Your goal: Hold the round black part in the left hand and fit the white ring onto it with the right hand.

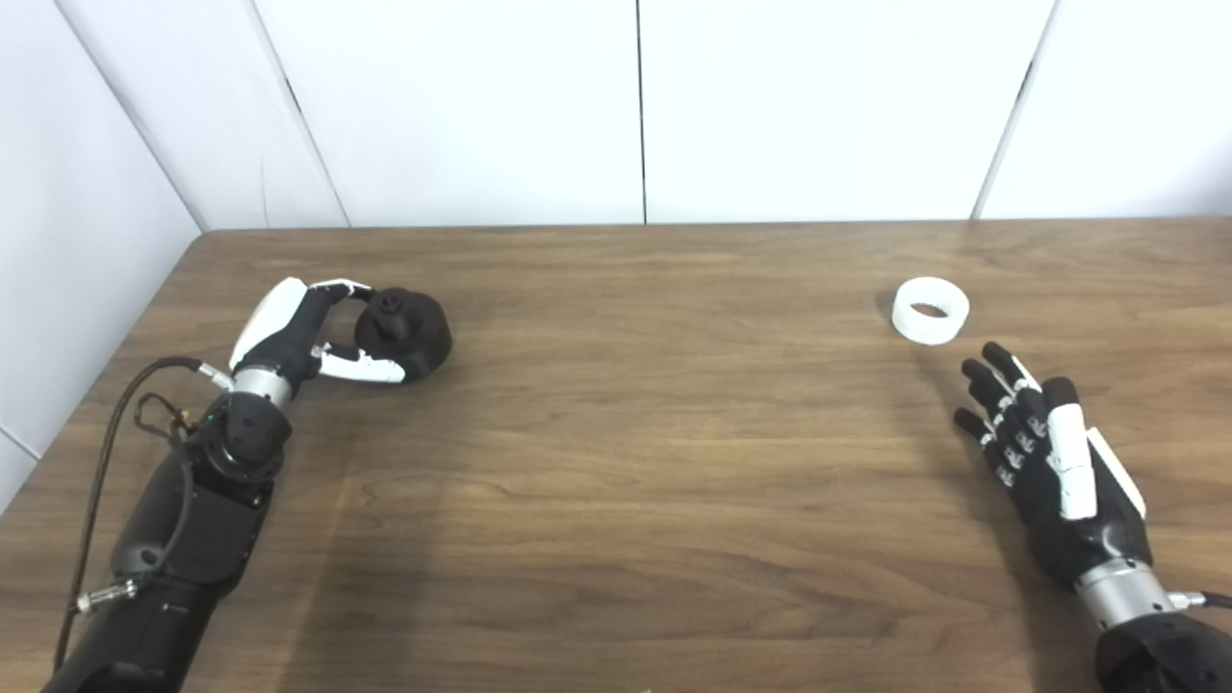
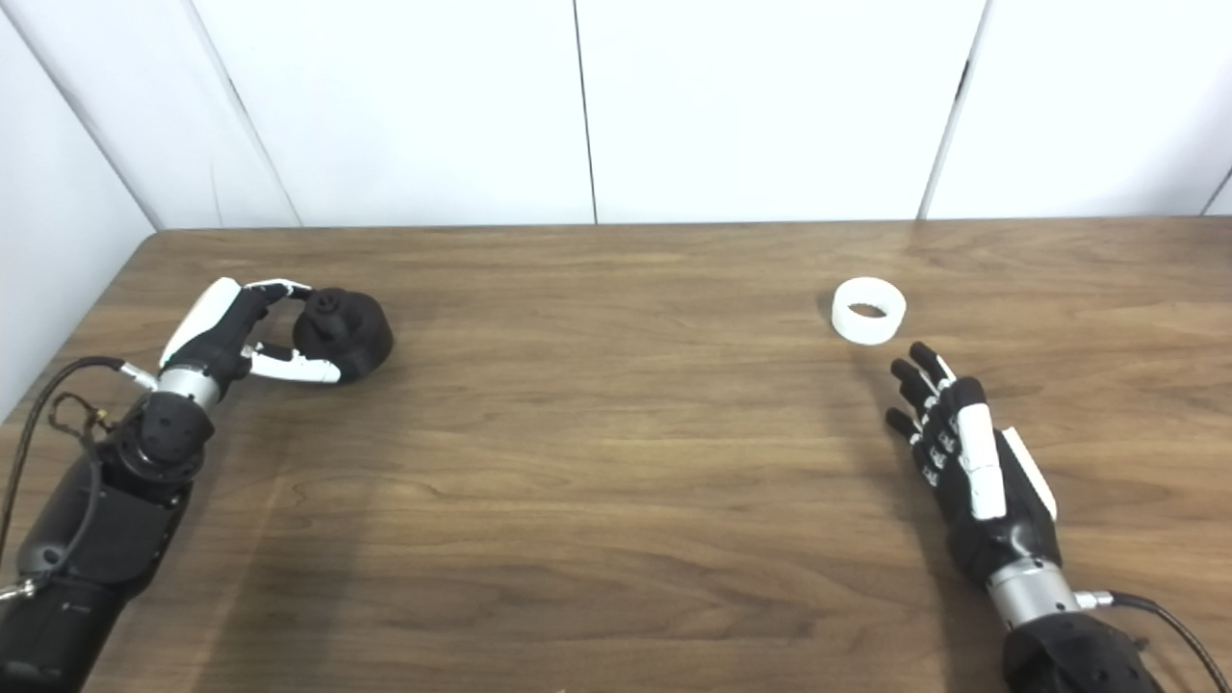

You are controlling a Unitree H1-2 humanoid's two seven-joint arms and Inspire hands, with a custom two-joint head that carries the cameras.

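The round black part with a small knob on top sits on the wooden table at the left. My left hand is closed around its left side, fingers over the top and thumb along the front; it also shows in the right eye view. The white ring lies flat on the table at the right, hole up. My right hand is open and empty, fingers straight and pointing toward the ring, a short way in front of it and not touching it.
The wooden table runs to white wall panels at the back and left. A black cable loops beside my left forearm near the table's left edge.
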